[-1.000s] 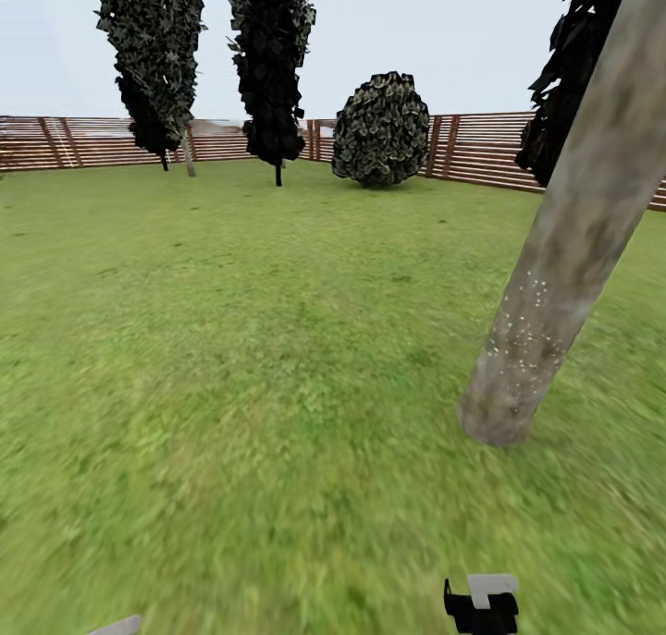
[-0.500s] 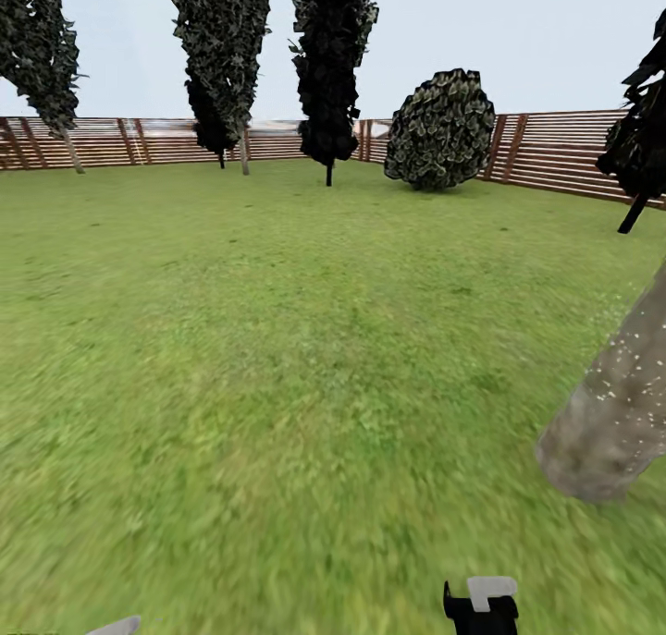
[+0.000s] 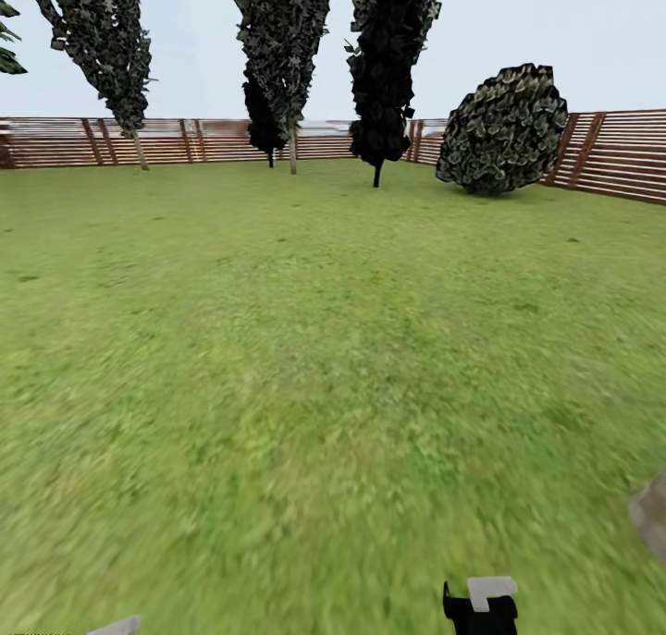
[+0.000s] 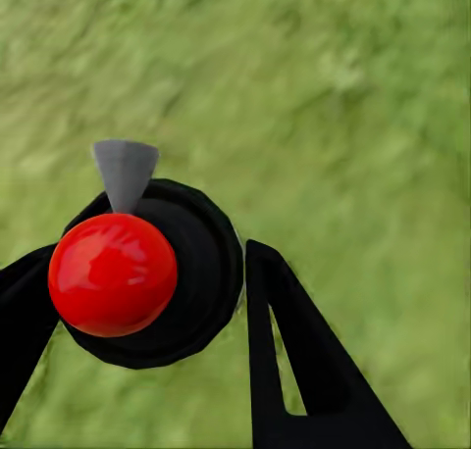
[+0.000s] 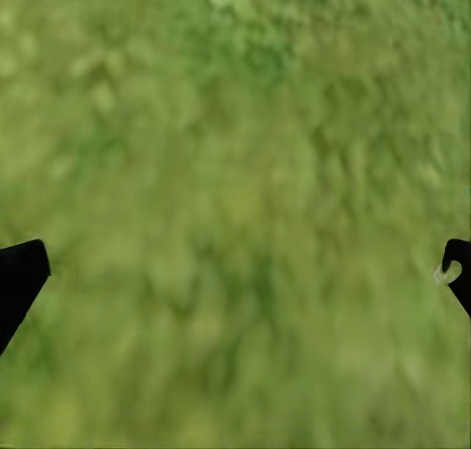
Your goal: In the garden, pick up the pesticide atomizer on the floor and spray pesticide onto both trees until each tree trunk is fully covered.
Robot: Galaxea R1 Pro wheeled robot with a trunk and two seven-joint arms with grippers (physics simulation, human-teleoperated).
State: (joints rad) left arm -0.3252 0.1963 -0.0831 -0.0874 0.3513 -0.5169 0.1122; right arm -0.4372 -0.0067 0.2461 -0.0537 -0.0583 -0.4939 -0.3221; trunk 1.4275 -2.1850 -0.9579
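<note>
The atomizer, black-bodied with a red ball top and a grey nozzle, sits between the black fingers of the left gripper, which is clamped on it over the grass, while the right gripper hangs with its jaws spread wide and nothing between them. A scrap of grey trunk shows at the near right edge of the head view, so I judge the robot is between trees, and the next move calls for facing a trunk and aiming the nozzle at it. Far off stand several trees, a round bush to the right and the slat fence, with open lawn and no obstacle between
</note>
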